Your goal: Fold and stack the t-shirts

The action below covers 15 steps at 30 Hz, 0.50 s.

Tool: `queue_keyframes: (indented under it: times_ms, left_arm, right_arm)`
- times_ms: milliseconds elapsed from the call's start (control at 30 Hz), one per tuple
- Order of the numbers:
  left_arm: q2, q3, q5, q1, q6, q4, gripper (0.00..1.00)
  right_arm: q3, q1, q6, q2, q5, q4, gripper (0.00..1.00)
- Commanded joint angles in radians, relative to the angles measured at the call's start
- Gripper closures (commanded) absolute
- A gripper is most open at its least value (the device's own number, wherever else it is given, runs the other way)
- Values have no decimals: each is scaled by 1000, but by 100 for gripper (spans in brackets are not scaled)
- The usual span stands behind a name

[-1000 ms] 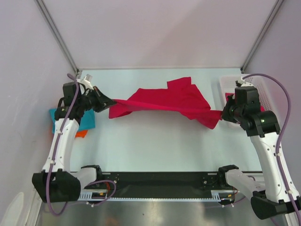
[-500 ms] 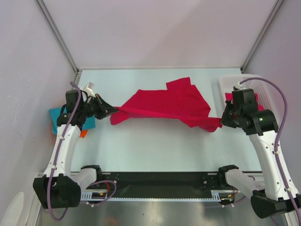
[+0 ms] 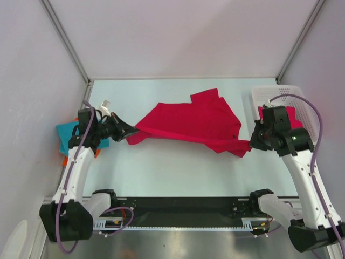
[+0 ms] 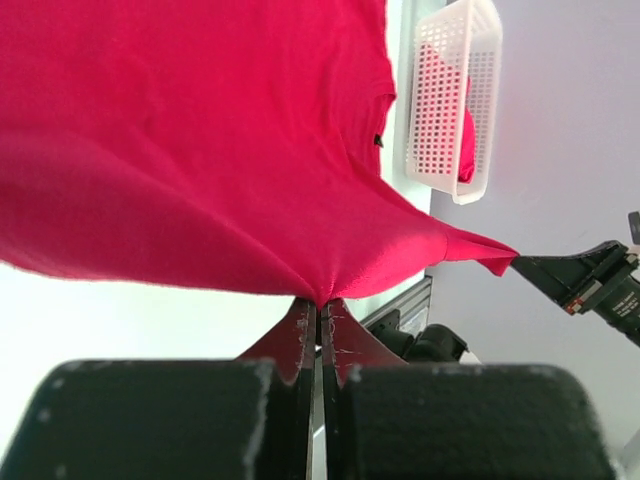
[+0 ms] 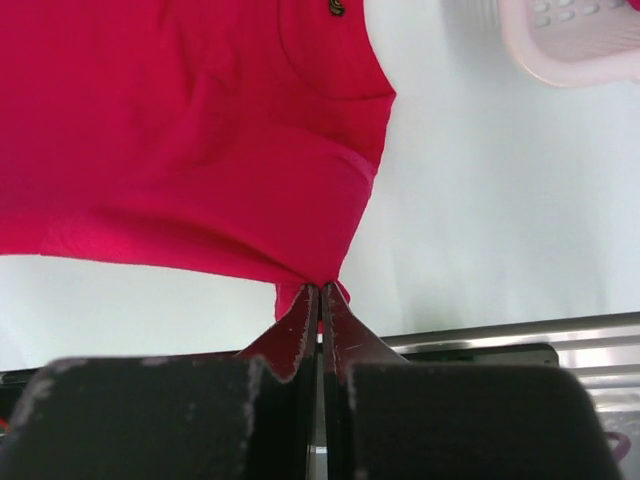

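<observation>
Left claw (image 4: pixel 319 305): I see its jaws pressed tight on one corner of the crimson t-shirt (image 3: pixel 188 118), toward the left edge of the desk (image 3: pixel 178 167).
Right claw (image 5: pixel 320 290): clamped on the opposite corner, near the right edge.
Crimson t-shirt: stretched between both claws across the middle of the desk, with its near hem taut and the rest spreading toward the far edge.
Teal t-shirt (image 3: pixel 67 131): at the left edge, partly under my left arm.
Orange t-shirt (image 3: pixel 64 161): only slivers show beside the teal one; it probably lies beneath it, but I cannot be sure.
Basket (image 3: pixel 304 108): white mesh, at the far right corner, with a red t-shirt (image 3: pixel 291 114) inside.
</observation>
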Motion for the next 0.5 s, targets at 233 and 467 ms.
queue_keyframes:
  times_ms: [233, 467]
  left_arm:
    - [-228, -67, -43, 7, 41, -148, 100]
    - [-193, -127, -43, 8, -20, 27, 100]
  right_arm:
    - [-35, 39, 74, -151, -17, -129, 100]
    - [-66, 35, 39, -88, -10, -26, 100]
